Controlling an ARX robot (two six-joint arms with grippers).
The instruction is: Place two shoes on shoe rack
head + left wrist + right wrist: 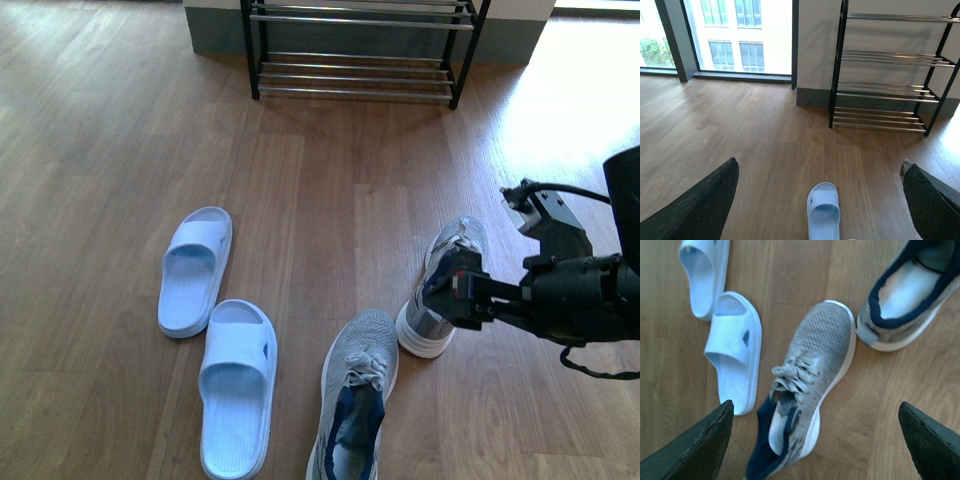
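Hovering right pincer [455, 295] spread above sneakers [820, 340]; rack [350, 89] distant.

You had a matte black right arm [585, 295], a grey metal bracket [545, 215] mounted on top, a thin black cable [565, 187] arching behind, and dark, rough-textured fingers [695, 450].

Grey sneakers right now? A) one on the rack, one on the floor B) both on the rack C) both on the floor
C: the near sneaker and the far sneaker both lie on the wood floor, and the shoe rack shows no shoe on its shelves.
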